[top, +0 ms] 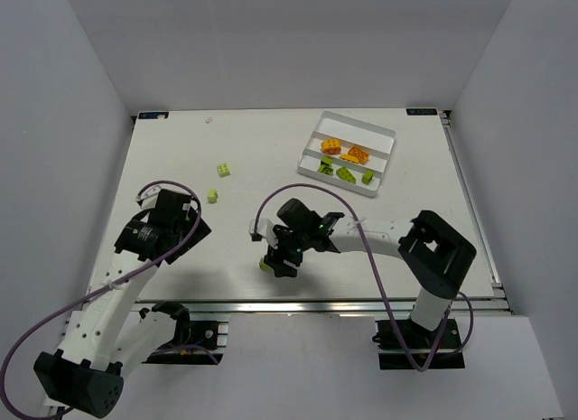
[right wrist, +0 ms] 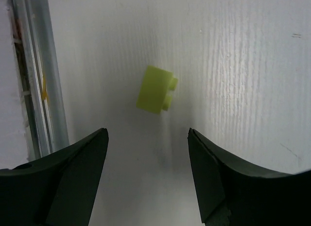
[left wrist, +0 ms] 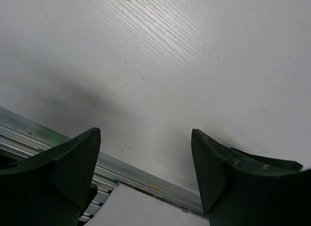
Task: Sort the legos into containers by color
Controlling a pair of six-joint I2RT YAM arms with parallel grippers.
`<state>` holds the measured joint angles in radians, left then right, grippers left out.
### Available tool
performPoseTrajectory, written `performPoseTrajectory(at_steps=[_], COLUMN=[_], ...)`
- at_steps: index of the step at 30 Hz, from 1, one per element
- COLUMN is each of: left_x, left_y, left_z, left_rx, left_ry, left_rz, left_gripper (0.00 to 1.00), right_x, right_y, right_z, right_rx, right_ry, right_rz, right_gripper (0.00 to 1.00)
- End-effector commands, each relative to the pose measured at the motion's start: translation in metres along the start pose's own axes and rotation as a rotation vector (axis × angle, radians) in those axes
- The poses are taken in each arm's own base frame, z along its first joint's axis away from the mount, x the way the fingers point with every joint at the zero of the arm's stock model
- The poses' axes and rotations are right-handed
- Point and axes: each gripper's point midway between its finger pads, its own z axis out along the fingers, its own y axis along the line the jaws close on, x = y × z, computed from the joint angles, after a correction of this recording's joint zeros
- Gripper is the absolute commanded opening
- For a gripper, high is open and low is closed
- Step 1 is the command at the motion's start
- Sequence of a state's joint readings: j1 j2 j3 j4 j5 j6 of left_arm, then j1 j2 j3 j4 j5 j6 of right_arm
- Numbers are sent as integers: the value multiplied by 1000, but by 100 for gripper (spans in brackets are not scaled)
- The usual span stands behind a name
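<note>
The white tray (top: 384, 135) sits at the back right of the table. Three orange legos (top: 330, 145) lie in its middle compartment and three lime-green ones (top: 346, 173) in its near compartment. Two more green legos (top: 223, 170) (top: 213, 196) lie loose at mid-left. Another green lego (right wrist: 155, 90) (top: 265, 265) rests on the table near the front edge. My right gripper (right wrist: 148, 133) (top: 280, 265) is open just short of that lego and does not touch it. My left gripper (left wrist: 146, 133) (top: 185, 223) is open over bare table, holding nothing.
A metal rail (right wrist: 39, 80) runs along the table's near edge, close to the left of the lego by the right gripper. The same rail (left wrist: 146, 180) passes under the left gripper's fingertips. White walls enclose the table on three sides.
</note>
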<state>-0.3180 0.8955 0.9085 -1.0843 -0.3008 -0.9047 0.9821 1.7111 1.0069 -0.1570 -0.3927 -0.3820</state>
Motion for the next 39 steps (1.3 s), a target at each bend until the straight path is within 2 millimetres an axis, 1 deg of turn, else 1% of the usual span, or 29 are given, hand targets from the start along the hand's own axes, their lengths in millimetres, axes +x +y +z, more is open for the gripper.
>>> performPoseTrajectory(at_steps=[1, 4, 7, 8, 10, 13, 14, 16, 17, 19, 20, 21, 22, 23, 24, 25, 27, 28, 29, 30, 31, 32, 33, 34, 35, 36, 37, 38, 39], left_x=[6, 10, 12, 12, 12, 11, 11, 11, 12, 11, 11, 10, 10, 11, 11, 12, 10, 12, 12, 11, 11, 10, 8, 8, 7, 7, 6, 6, 6], left_y=[15, 20, 24, 25, 29, 32, 32, 33, 33, 32, 31, 29, 27, 26, 23, 22, 15, 14, 12, 8, 5, 3, 0, -1, -2, -4, -5, -6, -7], left_z=[-5, -6, -8, -10, -13, -15, -15, -15, -14, -12, -11, -9, -7, -5, -1, 3, 9, 16, 18, 21, 24, 27, 28, 29, 31, 32, 32, 33, 33], left_rx=[-28, -30, -33, -29, -37, -48, -50, -51, -53, -50, -47, -46, -45, -43, -42, -47, -31, -46, -43, -36, -35, -42, -39, -38, -42, -38, -38, -42, -39], left_ry=[-6, -1, -3, -7, -13, -16, -19, -20, -19, -21, -23, -24, -22, -19, -15, -10, -14, -1, 1, 2, 7, 15, 12, 14, 17, 18, 18, 21, 22], left_rz=[-42, -57, -68, -69, -71, -74, -77, -80, -83, -83, -84, -83, -80, -77, -77, -70, -67, -55, -46, -43, -36, -22, -19, -14, -4, -1, 0, 5, 7], left_gripper=[85, 85, 85, 85, 85, 86, 86, 86, 85, 85, 85, 85, 85, 85, 85, 85, 86, 86, 86, 86, 86, 86, 87, 87, 87, 87, 88, 87, 88], right_x=[-25, -26, -20, -26, -24, -22, -20, -23, -27, -31, -43, -40, -47, -60, -65, -70, -61, -76, -63, -56, -36, -38, -36, -11, -13, -6, 25, 20, 32], right_y=[-10, -12, -16, -19, -19, -23, -24, -23, -22, -21, -21, -28, -33, -39, -67, -81, -136, -158, -186, -202, -237, -262, -276, -298, -322, -334, -357, -372, -383], right_z=[9, 19, 29, 30, 37, 44, 46, 46, 44, 36, 25, 16, 8, -9, -29, -40, -80, -100, -113, -125, -156, -166, -176, -197, -204, -209, -220, -237, -248], right_rx=[82, 101, 129, 140, 140, 148, 145, 130, 117, 113, 122, 141, 160, 195, 257, 291, 413, 459, 510, 537, 615, 650, 670, 712, 740, 756, 801, 851, 892], right_ry=[-19, 10, 51, 46, 63, 83, 95, 99, 88, 75, 38, 28, 3, -43, -77, -99, -115, -155, -143, -131, -133, -142, -146, -122, -133, -127, -102, -130, -128], right_rz=[21, 28, 45, 46, 59, 68, 73, 72, 63, 55, 39, 37, 32, 26, 65, 81, 183, 195, 248, 281, 339, 353, 364, 427, 441, 465, 543, 539, 554], right_gripper=[72, 72, 71, 69, 66, 56, 46, 32, 16, 0, 0, 0, 0, 0, 0, 0, 0, 0, 0, 0, 0, 0, 0, 0, 0, 0, 0, 0, 0])
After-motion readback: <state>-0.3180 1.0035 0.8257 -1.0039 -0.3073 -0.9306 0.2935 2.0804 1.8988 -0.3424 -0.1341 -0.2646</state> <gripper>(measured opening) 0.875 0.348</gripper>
